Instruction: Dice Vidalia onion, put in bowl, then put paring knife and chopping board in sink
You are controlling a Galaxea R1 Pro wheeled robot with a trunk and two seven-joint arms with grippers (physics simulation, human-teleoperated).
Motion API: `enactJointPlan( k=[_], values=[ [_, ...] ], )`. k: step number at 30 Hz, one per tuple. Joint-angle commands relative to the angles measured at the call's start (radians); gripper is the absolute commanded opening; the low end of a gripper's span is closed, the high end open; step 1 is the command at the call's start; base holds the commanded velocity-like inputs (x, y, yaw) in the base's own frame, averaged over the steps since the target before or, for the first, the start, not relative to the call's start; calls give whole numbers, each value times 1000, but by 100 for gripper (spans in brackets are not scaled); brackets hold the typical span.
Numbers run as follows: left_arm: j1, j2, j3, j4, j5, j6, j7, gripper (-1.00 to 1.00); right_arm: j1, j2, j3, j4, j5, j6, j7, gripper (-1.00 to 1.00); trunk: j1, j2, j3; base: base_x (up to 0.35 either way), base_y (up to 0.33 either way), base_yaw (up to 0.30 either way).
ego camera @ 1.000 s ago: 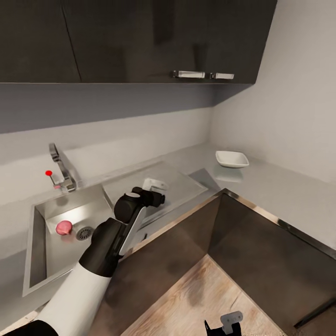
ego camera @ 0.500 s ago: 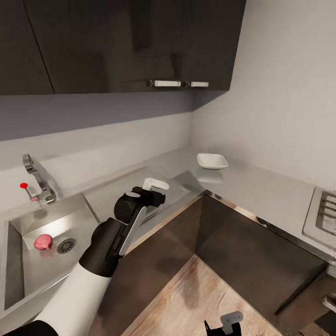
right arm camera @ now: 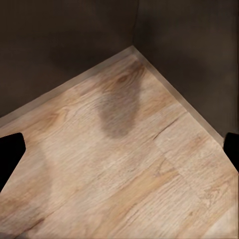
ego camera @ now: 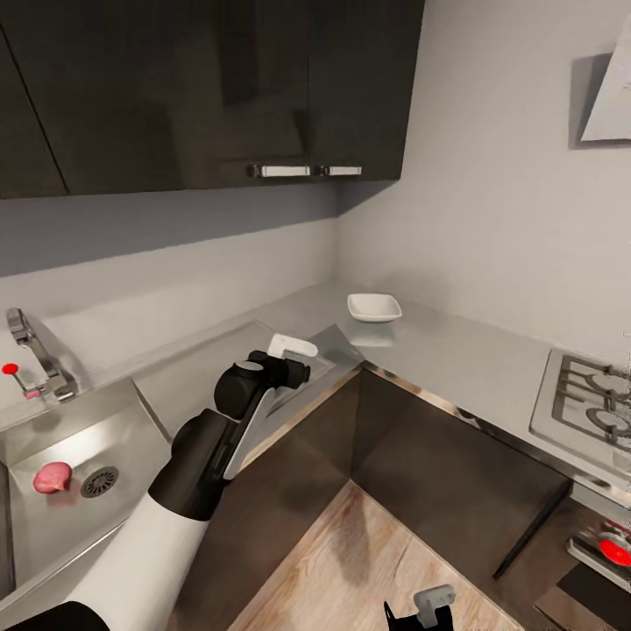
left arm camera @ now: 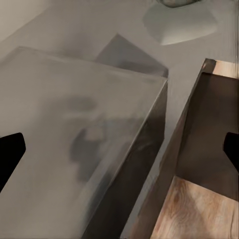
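At the bottom edge of your head view, the right gripper (ego camera: 419, 613) is cut off; its wrist camera shows both fingertips spread wide over wood floor (right arm camera: 124, 164). Your left gripper (ego camera: 298, 355), mid-frame, is likewise released and empty above the countertop (ego camera: 456, 350). Lower left, one Vidalia onion (ego camera: 53, 477) lies in the sink (ego camera: 35, 526), beside the drain. One bowl (ego camera: 374, 307) sits farther back, near the corner.
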Motion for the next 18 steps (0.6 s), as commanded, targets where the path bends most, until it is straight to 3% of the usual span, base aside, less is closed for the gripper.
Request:
enactJointPlan(
  k=[1, 18],
  values=[
    [-1, 0, -1, -1, 8, 4, 8, 100, -1, 0, 5, 1, -3, -3, 0, 100, -4, 6, 3, 0, 0, -115],
    [-1, 0, -6, 0, 8, 4, 8, 100, -1, 2, 5, 1, -3, -3, 0, 100, -69, 125, 77, 0, 0, -130]
  ],
)
